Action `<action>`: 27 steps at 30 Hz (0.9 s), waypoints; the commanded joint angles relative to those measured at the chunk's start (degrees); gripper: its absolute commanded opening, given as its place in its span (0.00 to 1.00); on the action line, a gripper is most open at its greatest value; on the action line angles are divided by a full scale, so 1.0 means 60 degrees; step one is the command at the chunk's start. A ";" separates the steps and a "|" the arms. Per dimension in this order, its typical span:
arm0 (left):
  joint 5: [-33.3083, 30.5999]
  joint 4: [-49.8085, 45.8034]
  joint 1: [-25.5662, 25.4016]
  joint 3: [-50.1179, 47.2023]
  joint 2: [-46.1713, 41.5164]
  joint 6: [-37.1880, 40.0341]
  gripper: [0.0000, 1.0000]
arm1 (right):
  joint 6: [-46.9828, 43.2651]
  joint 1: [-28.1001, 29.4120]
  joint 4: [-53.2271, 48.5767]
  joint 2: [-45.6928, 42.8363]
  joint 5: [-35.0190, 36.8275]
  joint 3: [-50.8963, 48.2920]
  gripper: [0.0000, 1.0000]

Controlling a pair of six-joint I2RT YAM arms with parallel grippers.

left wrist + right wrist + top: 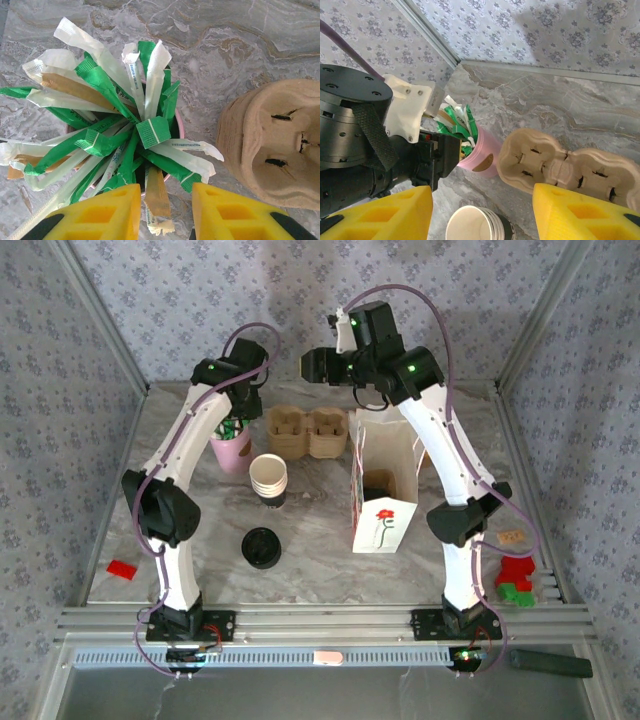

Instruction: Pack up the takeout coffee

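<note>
The takeout coffee [378, 484] shows as a black disc inside the open white paper bag [388, 525], right of centre. My left gripper [166, 194] hangs over a pink cup [233, 452] stuffed with green, white and brown sachets [100, 80]. Its yellow fingers [107, 212] stand apart on either side of one brown sachet [156, 192], with a gap on each side. My right gripper [482, 194] is open and holds nothing. It hovers high near the back of the table.
A stack of moulded pulp two-cup carriers [306, 430] sits behind the cup stack [268, 478]. A loose black lid [261, 547] lies front of centre. A red block [120, 569] lies at the left edge, and red and green blocks [515, 580] at the right edge.
</note>
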 commanded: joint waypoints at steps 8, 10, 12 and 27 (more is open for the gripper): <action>-0.0265 -0.0080 -0.0001 -0.0100 0.0008 0.0133 0.26 | -0.0034 -0.0149 -0.0145 -0.0620 -0.0105 -0.0221 0.57; -0.0302 -0.0081 0.0008 -0.0148 -0.0006 0.0133 0.26 | -0.0029 -0.0144 -0.0152 -0.0622 -0.0091 -0.0214 0.57; -0.0290 -0.0081 0.0042 -0.0209 -0.0017 0.0133 0.27 | -0.0031 -0.0145 -0.0150 -0.0638 -0.0091 -0.0225 0.58; -0.0146 -0.0167 0.0147 -0.0232 0.0007 0.0206 0.18 | -0.0032 -0.0152 -0.0172 -0.0653 -0.0061 -0.0234 0.58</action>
